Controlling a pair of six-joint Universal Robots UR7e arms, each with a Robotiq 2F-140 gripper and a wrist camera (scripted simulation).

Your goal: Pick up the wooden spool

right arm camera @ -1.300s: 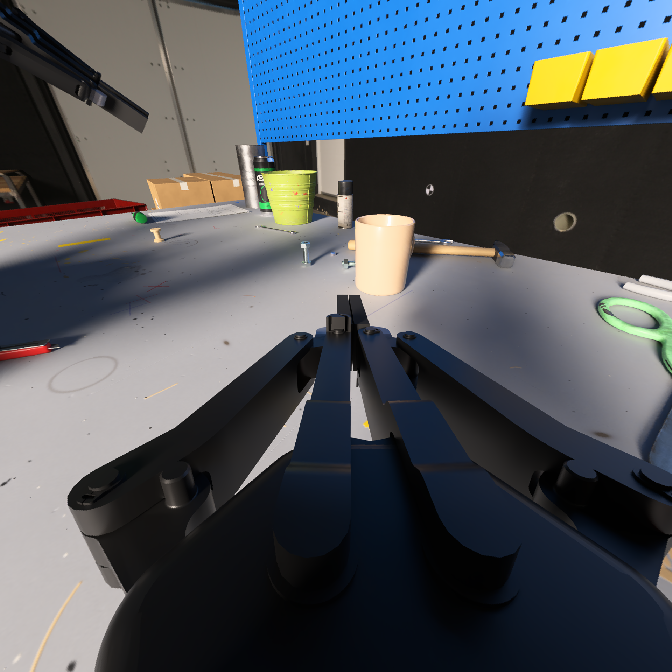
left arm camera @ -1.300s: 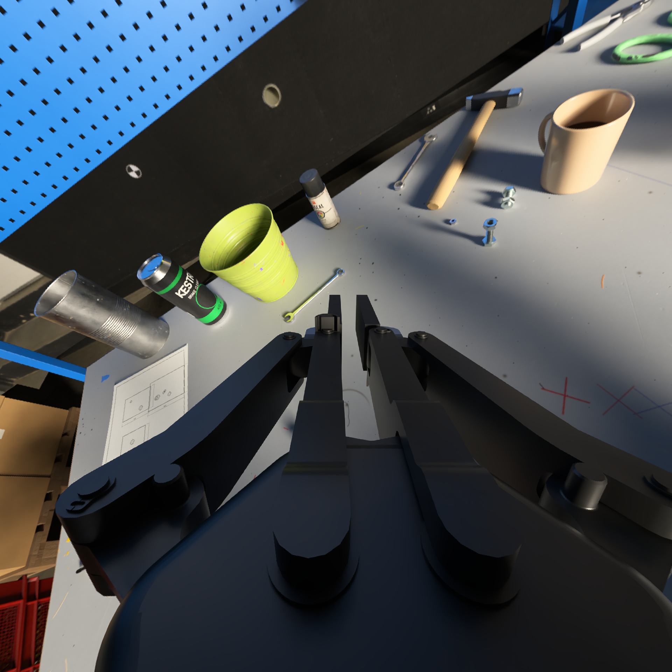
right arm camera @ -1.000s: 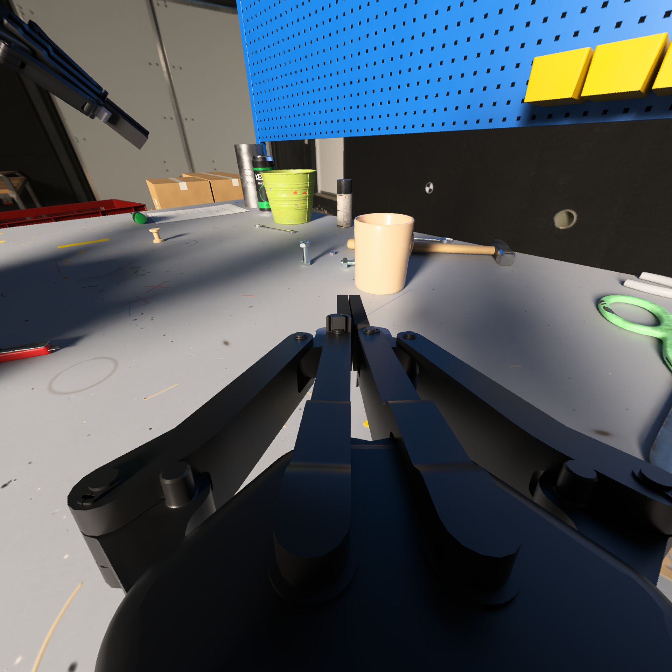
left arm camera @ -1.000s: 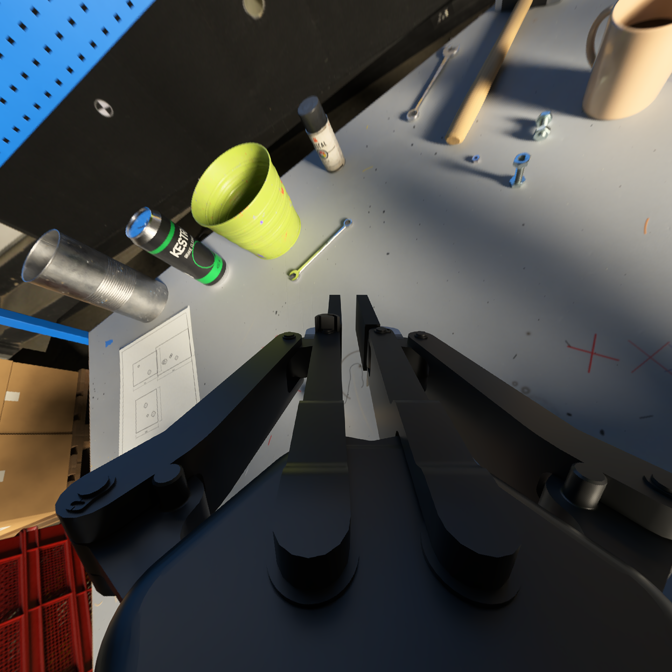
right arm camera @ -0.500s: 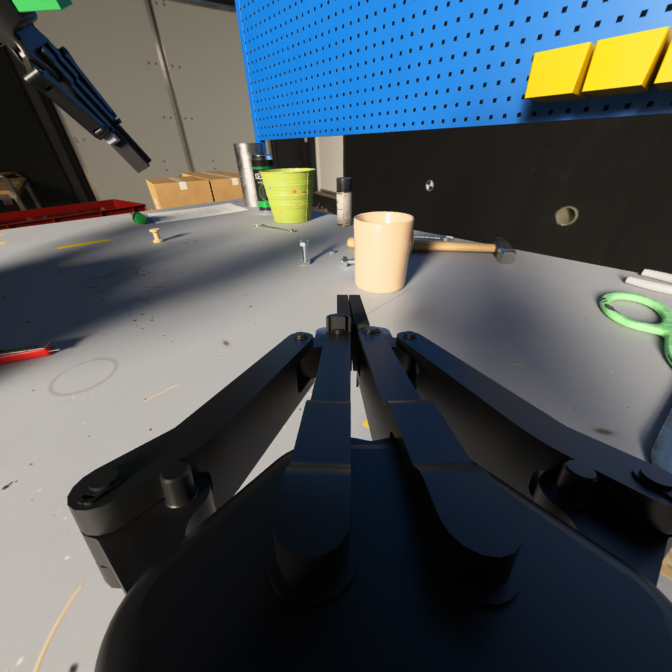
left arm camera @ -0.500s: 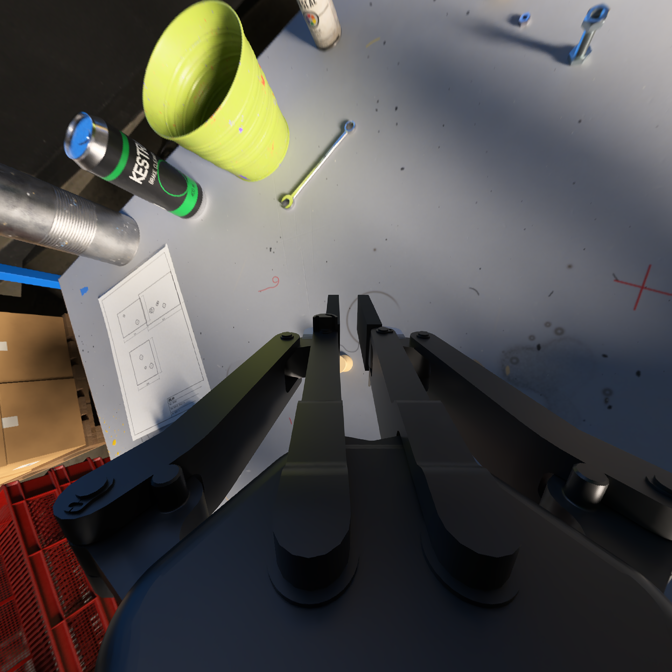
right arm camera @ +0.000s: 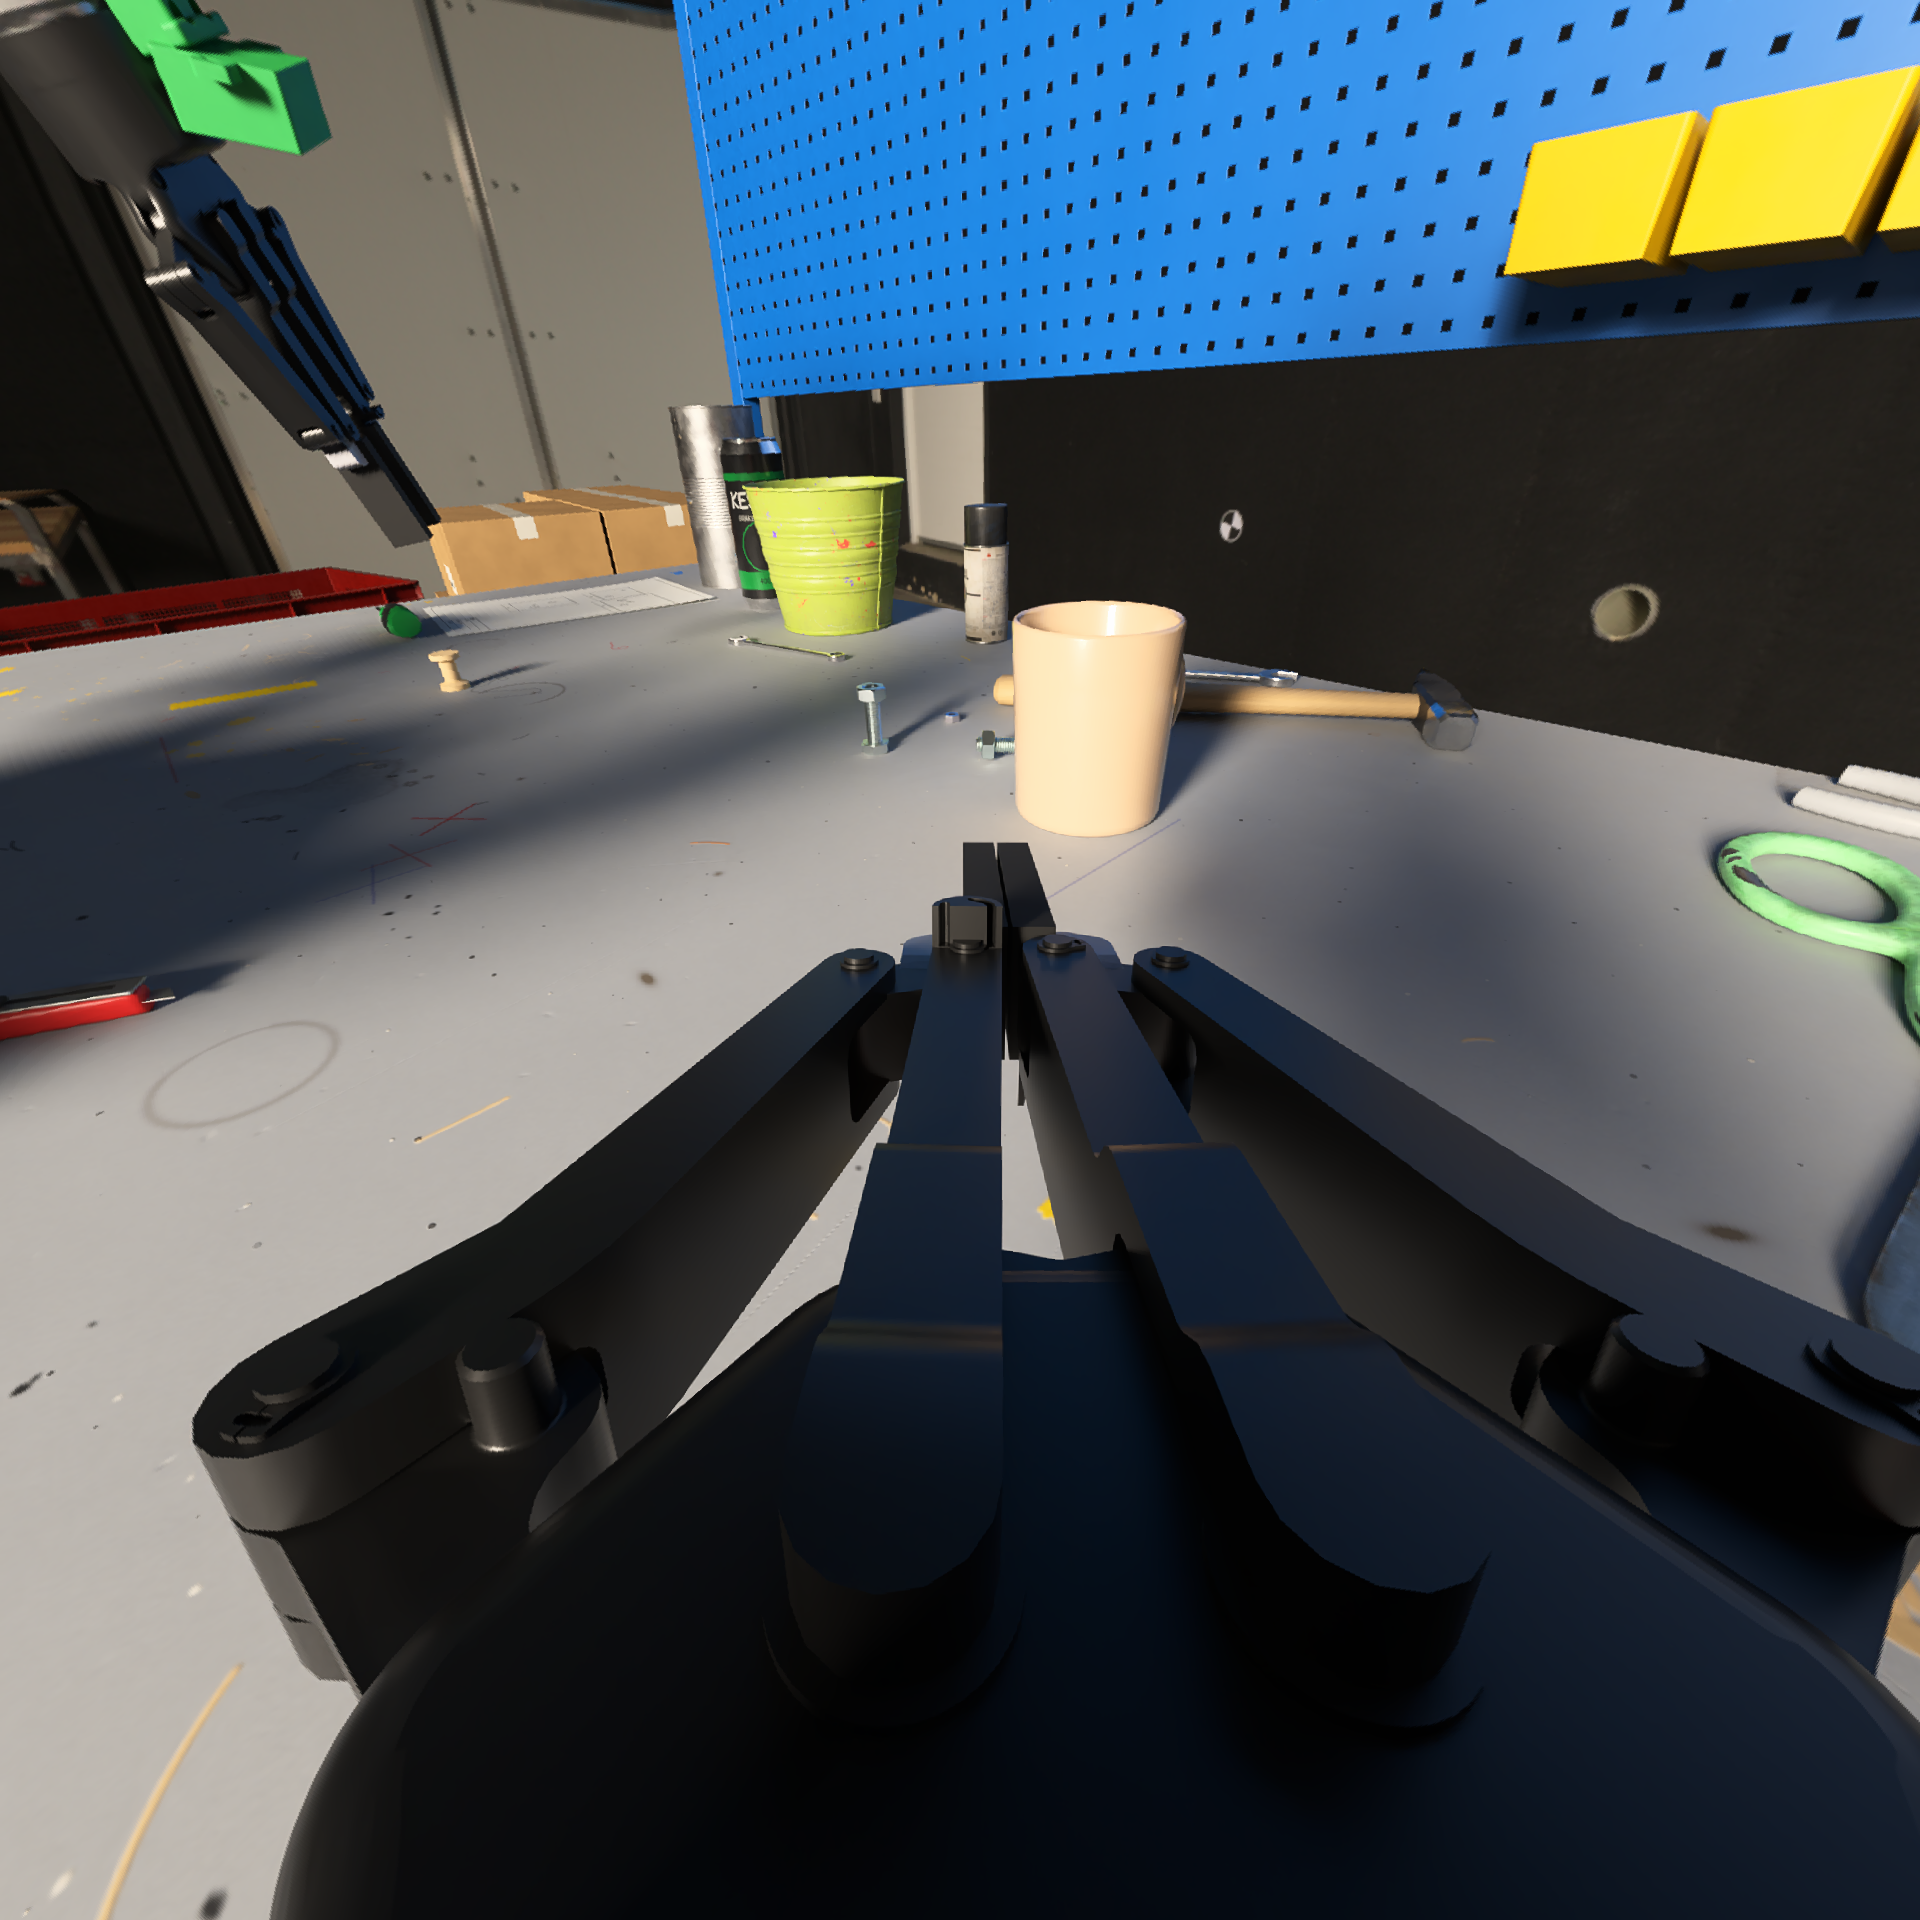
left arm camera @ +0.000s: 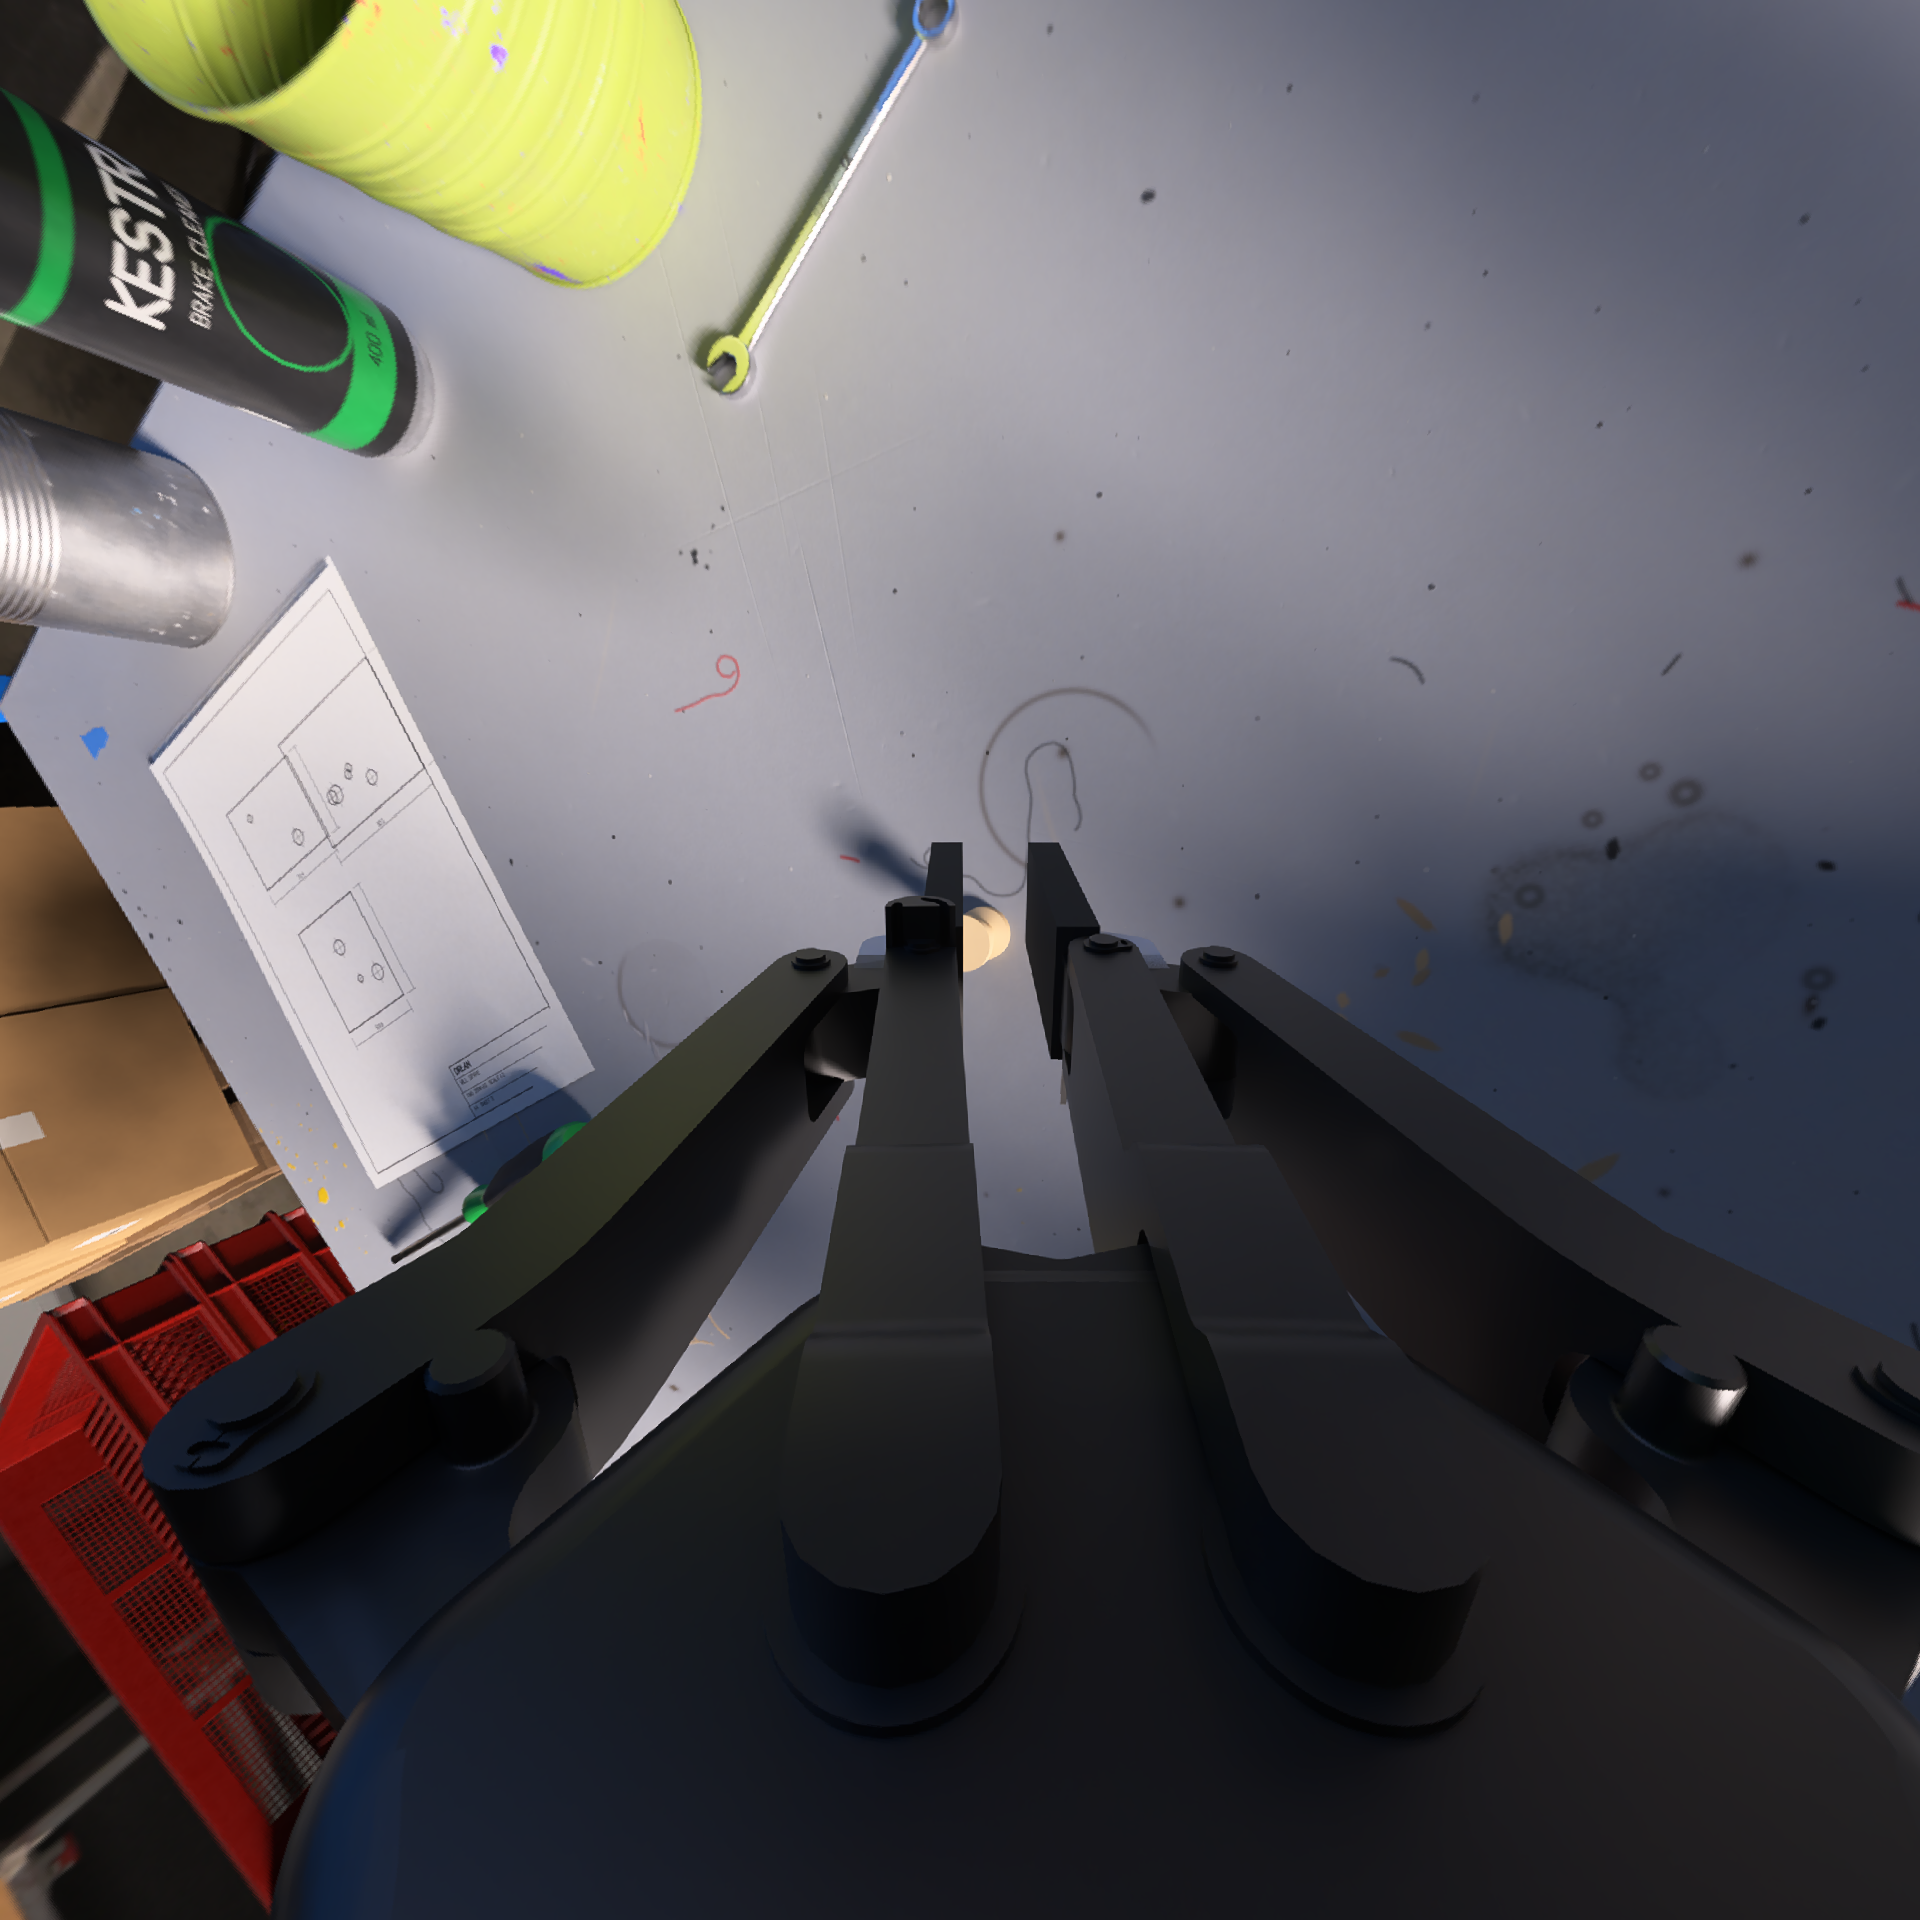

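Note:
The wooden spool (left arm camera: 985,938) stands upright on the grey table (left arm camera: 1351,520). In the left wrist view only a sliver of it shows in the narrow gap behind my fingers. My left gripper (left arm camera: 994,857) points down at it with its jaws slightly parted and holds nothing. The right wrist view shows the spool (right arm camera: 449,670) far off at the left, with the left gripper (right arm camera: 400,520) hanging well above it. My right gripper (right arm camera: 995,857) is shut and empty, low over the table in front of a beige mug (right arm camera: 1091,717).
A green bucket (left arm camera: 468,135), a black spray can (left arm camera: 229,301), a metal pipe (left arm camera: 104,551), a drawing sheet (left arm camera: 353,862) and a wrench (left arm camera: 821,197) lie beyond the spool. A red crate (left arm camera: 135,1455) is off the table edge. A hammer (right arm camera: 1320,704), a bolt (right arm camera: 871,717) and green scissors (right arm camera: 1829,904) are near the mug.
My left gripper has come down and tilted toward the table until the spool shows between its fingers, and its jaws have parted a little. The right gripper has barely moved.

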